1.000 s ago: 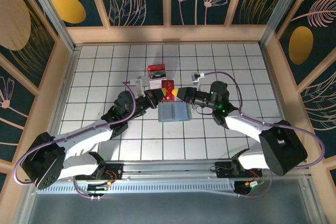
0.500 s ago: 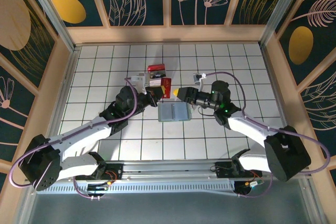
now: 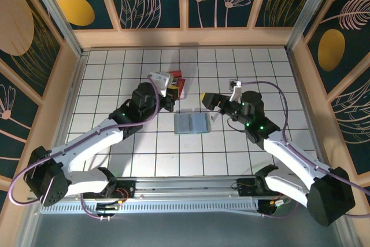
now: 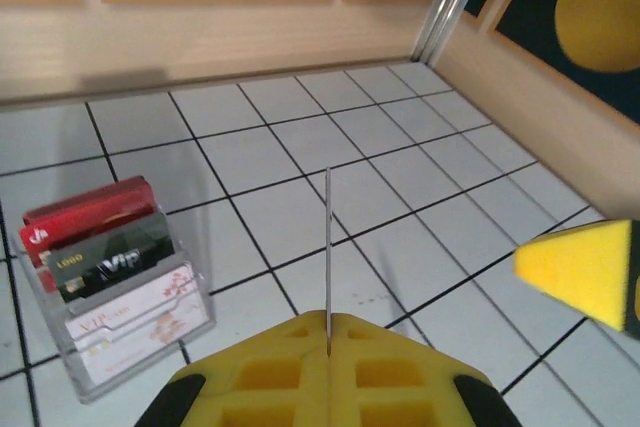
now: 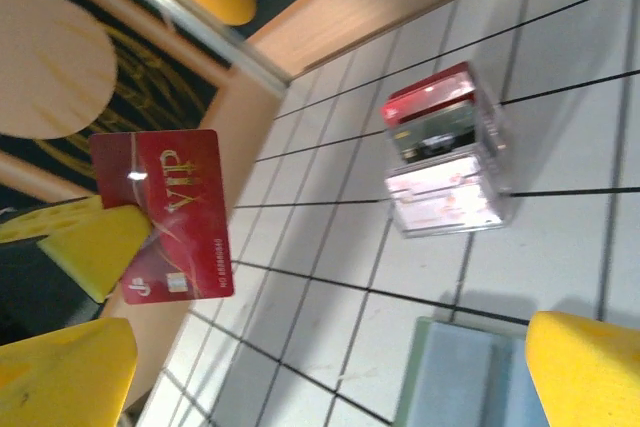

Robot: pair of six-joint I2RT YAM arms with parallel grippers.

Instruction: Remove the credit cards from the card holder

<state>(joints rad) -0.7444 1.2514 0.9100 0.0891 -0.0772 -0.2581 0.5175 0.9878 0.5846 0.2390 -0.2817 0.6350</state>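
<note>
**Card holder lies open, flat, between the two arms**

I see the card holder [image 3: 191,123] spread on the white tiles [image 3: 110,67]. Its long axis runs left to right across the top view, and its centre fold points away from the arm bases. It is pale blue-grey and thin. The left gripper [image 3: 172,91] pinches a red VIP card [image 5: 165,217]. The right gripper [image 3: 211,107] stands wide apart, empty, just above the holder's right edge.
</note>
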